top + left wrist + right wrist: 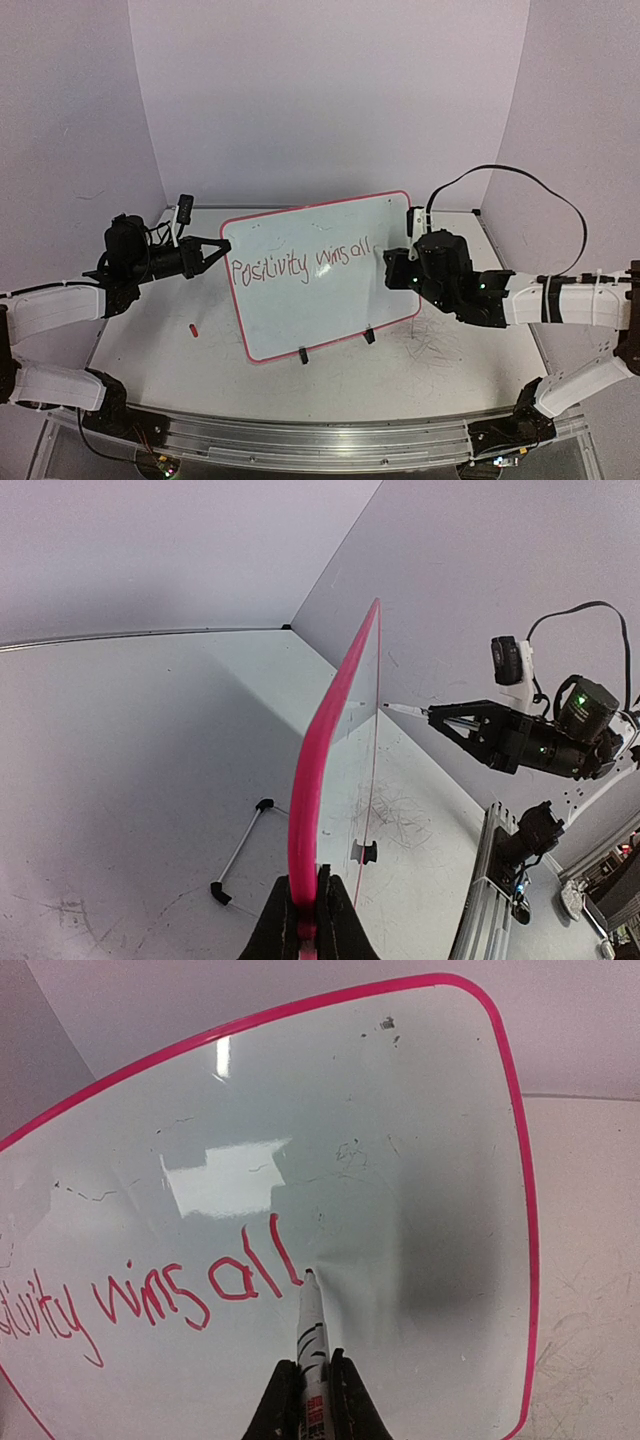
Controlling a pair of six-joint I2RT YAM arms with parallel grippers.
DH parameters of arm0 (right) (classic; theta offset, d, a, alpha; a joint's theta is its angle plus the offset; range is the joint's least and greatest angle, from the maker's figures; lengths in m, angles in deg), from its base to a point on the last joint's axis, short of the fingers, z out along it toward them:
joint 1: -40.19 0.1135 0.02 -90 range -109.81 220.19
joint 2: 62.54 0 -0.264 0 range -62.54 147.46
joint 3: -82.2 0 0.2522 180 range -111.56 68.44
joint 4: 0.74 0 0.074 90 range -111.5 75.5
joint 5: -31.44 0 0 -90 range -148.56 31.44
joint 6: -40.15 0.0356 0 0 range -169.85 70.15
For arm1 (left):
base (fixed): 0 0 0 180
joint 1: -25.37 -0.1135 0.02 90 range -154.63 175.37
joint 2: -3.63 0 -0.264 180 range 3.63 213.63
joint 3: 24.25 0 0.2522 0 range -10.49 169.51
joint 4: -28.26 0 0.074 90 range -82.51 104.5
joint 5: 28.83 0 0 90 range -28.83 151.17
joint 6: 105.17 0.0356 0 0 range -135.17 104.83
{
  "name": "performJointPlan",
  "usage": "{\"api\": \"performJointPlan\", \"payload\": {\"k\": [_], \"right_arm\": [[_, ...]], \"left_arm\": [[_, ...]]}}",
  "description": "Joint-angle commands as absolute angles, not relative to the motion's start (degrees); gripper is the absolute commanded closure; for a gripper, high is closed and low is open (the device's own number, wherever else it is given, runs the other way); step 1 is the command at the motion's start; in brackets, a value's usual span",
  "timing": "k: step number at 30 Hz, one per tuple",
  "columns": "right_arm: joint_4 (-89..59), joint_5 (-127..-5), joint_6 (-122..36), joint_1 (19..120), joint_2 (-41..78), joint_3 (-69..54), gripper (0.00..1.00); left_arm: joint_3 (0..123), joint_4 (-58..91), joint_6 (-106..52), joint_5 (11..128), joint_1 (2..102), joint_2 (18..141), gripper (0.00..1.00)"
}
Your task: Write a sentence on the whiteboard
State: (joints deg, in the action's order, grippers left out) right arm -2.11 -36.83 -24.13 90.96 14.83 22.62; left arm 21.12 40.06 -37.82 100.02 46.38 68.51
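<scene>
The whiteboard stands tilted on two black clip feet, white with a pink rim. The sentence runs across it in red, reading "Positivity wins all". My left gripper is shut on the board's left rim; in the left wrist view its fingertips pinch the pink rim seen edge-on. My right gripper is shut on a white marker. The marker's red tip sits at the board's face, just right of the last "l" of "all". In the top view the right gripper is at the line's right end.
A small red cap lies on the table left of the board. A thin white rod with black ends lies behind the board. Pen scribbles mark the table at the right. A metal rail runs along the near edge.
</scene>
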Motion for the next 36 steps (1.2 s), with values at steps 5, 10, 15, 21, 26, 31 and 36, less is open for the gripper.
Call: {"api": "performJointPlan", "payload": {"k": [5,10,15,21,26,31,36], "right_arm": [[-1.1,-37.2,-24.1,90.8,15.7,22.0,1.00],[-1.1,-36.9,-24.1,90.8,15.0,22.7,1.00],[-1.1,-36.9,-23.9,90.8,15.0,23.0,1.00],[-1.1,-36.9,-24.0,90.8,14.4,23.3,1.00],[-1.1,-36.7,-23.9,90.8,14.5,23.6,1.00],[-1.1,-36.6,-23.7,90.8,15.1,23.2,1.00],[-1.0,-36.4,-23.9,90.8,15.4,22.8,1.00]], "left_arm": [[22.0,39.6,-34.6,100.0,47.1,68.9,1.00],[22.0,39.6,-34.5,99.9,47.1,68.9,1.00],[22.0,39.6,-34.6,100.1,47.1,68.9,1.00],[21.8,39.6,-34.6,100.0,47.1,68.9,1.00],[21.7,39.6,-34.6,100.0,47.1,68.8,1.00],[21.9,39.6,-34.7,100.1,47.1,68.7,1.00],[21.7,39.6,-34.7,100.1,47.1,68.6,1.00]]}}
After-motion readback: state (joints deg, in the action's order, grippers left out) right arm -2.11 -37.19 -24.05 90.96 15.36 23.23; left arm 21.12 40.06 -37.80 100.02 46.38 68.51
